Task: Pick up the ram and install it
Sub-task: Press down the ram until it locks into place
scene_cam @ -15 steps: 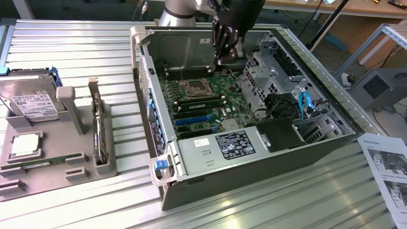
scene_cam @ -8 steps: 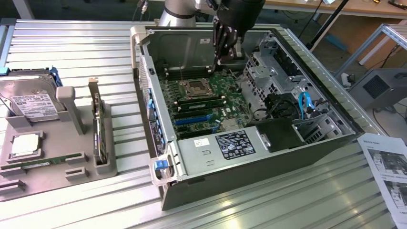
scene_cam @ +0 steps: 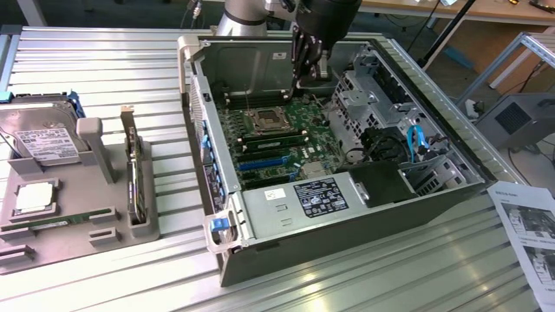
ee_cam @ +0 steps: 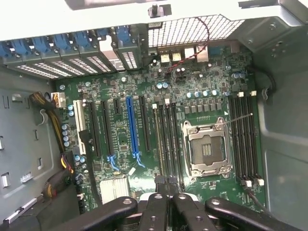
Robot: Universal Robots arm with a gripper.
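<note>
Gripper (scene_cam: 310, 65) (ee_cam: 168, 190) hanging over the far part of the open computer case (scene_cam: 251, 65), just above the motherboard (scene_cam: 295, 123) (ee_cam: 144, 86). Fingers (ee_cam: 156, 211) drawn close together, only a thin slit between them, nothing recognisable clamped there. Seen from the wrist, directly beneath the fingertips inside the case: a bank of long black memory slots (ee_cam: 168, 139), with the open processor socket (scene_cam: 262, 119) (ee_cam: 207, 149) just beside them and a blue expansion slot (ee_cam: 131, 125) on the slots' other side. Outside the case, on the exterior view's left and well apart from the gripper: a grey holder tray (scene_cam: 78, 244) resting on the ribbed metal table (scene_cam: 113, 58). Standing on edge in slotted holders of that tray, the ram (scene_cam: 61, 223), a thin green stick. Next to it on the same tray, a square silver processor chip (scene_cam: 33, 197) and a hard drive (scene_cam: 39, 140). Off the case's opposite side, on the exterior view's right, a printed sheet (scene_cam: 529, 227).
</note>
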